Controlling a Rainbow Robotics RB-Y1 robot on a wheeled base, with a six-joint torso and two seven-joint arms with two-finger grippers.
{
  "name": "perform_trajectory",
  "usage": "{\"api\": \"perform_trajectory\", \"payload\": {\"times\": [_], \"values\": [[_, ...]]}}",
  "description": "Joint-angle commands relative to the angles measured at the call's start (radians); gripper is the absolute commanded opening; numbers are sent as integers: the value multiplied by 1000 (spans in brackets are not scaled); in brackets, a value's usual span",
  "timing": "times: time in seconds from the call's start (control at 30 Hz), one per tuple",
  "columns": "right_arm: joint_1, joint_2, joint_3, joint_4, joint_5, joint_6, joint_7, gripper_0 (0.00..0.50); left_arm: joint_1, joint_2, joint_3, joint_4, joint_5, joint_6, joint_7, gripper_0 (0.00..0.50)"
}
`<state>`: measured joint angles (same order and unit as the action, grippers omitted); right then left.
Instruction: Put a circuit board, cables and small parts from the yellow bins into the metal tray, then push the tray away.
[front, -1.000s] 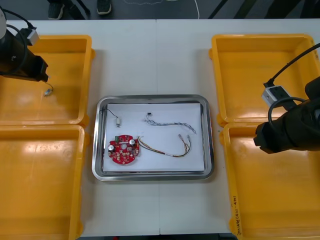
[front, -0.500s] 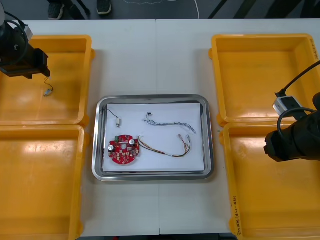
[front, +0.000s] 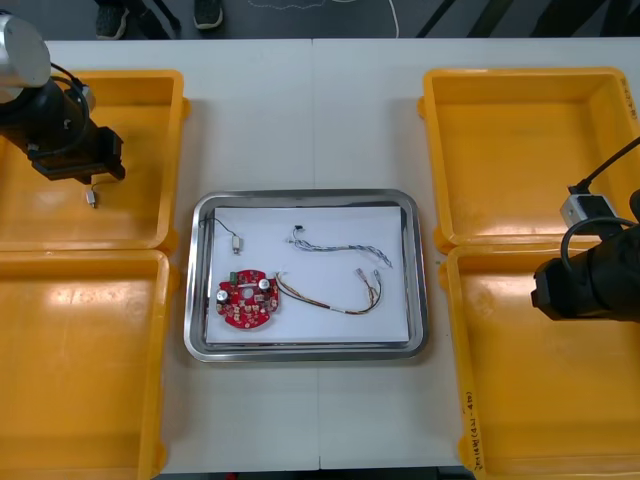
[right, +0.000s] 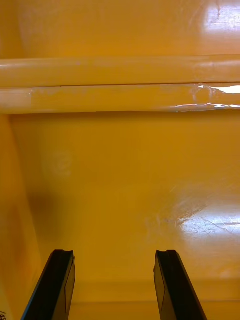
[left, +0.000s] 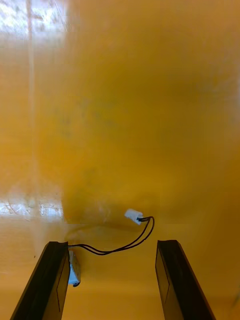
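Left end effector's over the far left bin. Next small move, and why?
Probably lower the left end effector and close: its open fingers straddle the thin black cable with a white plug in the far left yellow bin. Right end effector waits over the near right yellow bin.

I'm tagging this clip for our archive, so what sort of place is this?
Likely a robotics lab's kitting bench: yellow bins flank a metal tray holding a round red circuit board and cables; the left gripper hovers over one bin, the right gripper over another.
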<state>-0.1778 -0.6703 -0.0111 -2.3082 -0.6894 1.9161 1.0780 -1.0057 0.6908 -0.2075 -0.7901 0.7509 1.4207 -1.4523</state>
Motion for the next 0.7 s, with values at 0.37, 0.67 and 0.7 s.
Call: {"api": "perform_trajectory", "payload": {"times": [0.37, 0.67, 0.7], "values": [[12, 0, -36, -17, -1, 4, -15, 461, -48, 36, -21, -41, 13, 66, 98, 500], [17, 5, -36, -17, -12, 4, -15, 461, -28, 49, -19, -41, 16, 67, 132, 500], [18, 5, -36, -16, -13, 4, -15, 461, -27, 52, -19, -41, 16, 67, 133, 500]]}}
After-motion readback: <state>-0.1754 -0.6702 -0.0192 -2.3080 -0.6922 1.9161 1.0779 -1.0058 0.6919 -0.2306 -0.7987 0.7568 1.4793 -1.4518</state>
